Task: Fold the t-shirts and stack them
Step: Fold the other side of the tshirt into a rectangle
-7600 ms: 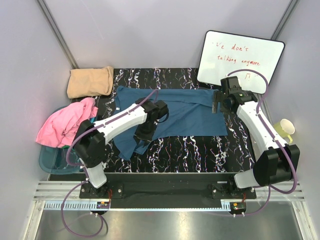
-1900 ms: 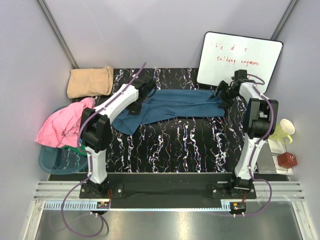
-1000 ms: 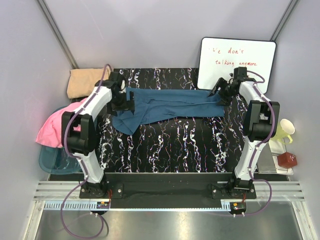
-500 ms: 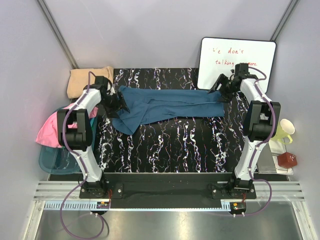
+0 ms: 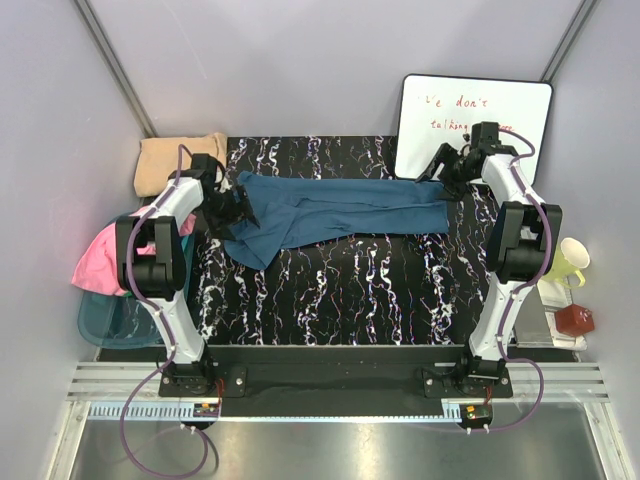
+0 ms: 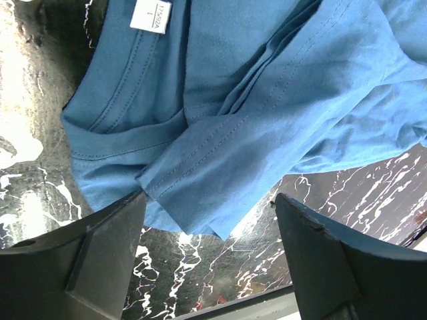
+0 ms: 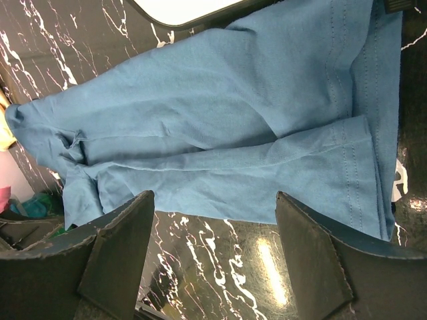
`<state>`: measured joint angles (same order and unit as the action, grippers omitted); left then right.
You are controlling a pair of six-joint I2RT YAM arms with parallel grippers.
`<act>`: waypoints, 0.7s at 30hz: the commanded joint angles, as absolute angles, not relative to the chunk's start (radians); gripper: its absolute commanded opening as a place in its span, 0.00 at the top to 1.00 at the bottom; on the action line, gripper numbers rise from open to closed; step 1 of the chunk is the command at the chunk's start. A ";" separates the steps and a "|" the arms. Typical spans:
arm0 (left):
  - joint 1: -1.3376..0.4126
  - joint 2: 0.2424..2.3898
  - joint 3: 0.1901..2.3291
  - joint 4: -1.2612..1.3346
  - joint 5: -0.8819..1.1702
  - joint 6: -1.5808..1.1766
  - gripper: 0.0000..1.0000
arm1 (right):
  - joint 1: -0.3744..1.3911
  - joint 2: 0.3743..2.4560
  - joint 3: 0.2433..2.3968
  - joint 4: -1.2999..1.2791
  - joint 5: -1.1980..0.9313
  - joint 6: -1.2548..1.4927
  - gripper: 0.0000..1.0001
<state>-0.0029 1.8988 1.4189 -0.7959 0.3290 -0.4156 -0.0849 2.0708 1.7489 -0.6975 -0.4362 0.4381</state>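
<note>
Teal t-shirt (image 5: 340, 208): lay as a long band across the far half of the worktop (image 5: 350, 300), collar end to the left, hem end to the right; not yet a compact fold
Collar end: the neck label (image 6: 150, 13) faced up in the left wrist view, with a sleeve flap doubled over below it and poking out toward the near side
Hem end: two layers overlapped unevenly in the right wrist view, the stitched edges not lined up
Left end effector (image 5: 228, 212): released, jaws wide apart above the sleeve flap, nothing between them
Right end effector (image 5: 440, 172): released as well, poised over the hem end and holding no cloth
Tan t-shirt (image 5: 180, 163): folded at the far left corner, just beyond the collar end, likely the base of the stack
Pink t-shirt (image 5: 125, 250): bunched over the rim of a teal basin (image 5: 105, 325) off the left edge, unfolded
Whiteboard (image 5: 475, 125): stood just behind the right end effector
Risk, layers: a pinch that took only the top layer would let the lower one drag and undo the band
Risk, flap: the protruding sleeve would leave a lumpy, crooked fold if it was not tucked first
Risk, surroundings: a wide swing at the hem end could knock the whiteboard
</note>
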 commanded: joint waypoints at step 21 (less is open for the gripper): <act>-0.002 1.970 1.479 -0.811 0.285 -0.413 0.87 | -0.081 2.008 1.835 -0.706 -0.420 0.436 0.18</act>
